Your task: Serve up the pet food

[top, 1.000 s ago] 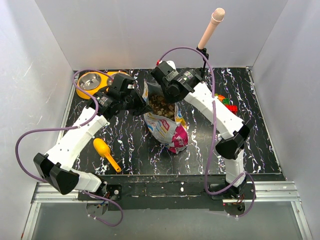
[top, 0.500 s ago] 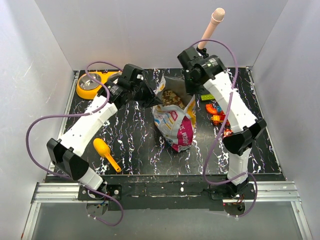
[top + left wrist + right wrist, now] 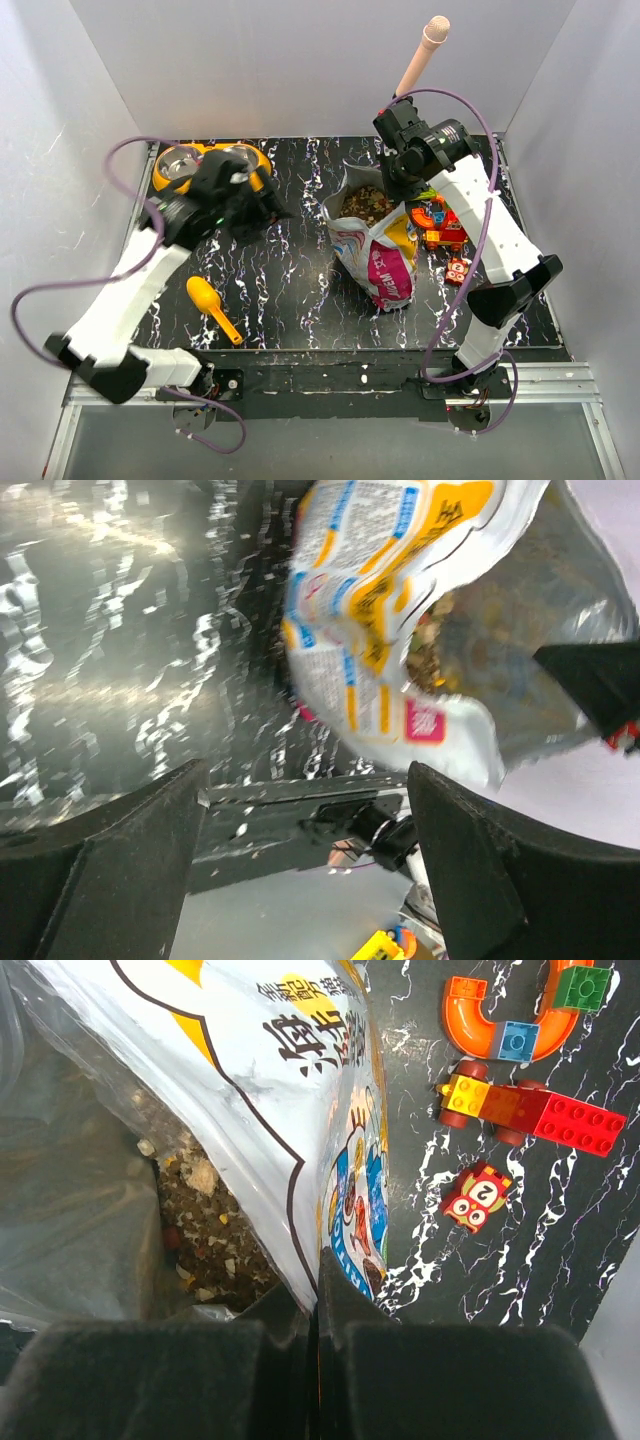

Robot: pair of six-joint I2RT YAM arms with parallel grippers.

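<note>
The printed pet-food bag (image 3: 378, 255) stands mid-table with its mouth open, and brown pet food (image 3: 367, 203) shows inside. My right gripper (image 3: 401, 193) is shut on the right side of the bag's rim; in the right wrist view the jaws (image 3: 318, 1295) pinch the printed film, with pet food (image 3: 205, 1235) just left of them. My left gripper (image 3: 274, 212) hangs open to the left of the bag and apart from it. From the left wrist, the bag (image 3: 365, 630) lies ahead of the spread fingers (image 3: 480, 870), which hold nothing.
A yellow scoop (image 3: 211, 304) lies front left. A yellow feeder with steel bowls (image 3: 182, 164) sits at the back left corner. Toy bricks (image 3: 441, 224) lie right of the bag, also in the right wrist view (image 3: 530, 1110). A pink-tipped pole (image 3: 424, 52) rises at the back.
My left gripper has let go of the bag's left rim, opened and drawn back to the left. The right gripper has carried the bag's rim rightwards, and the bag shifted with it.
</note>
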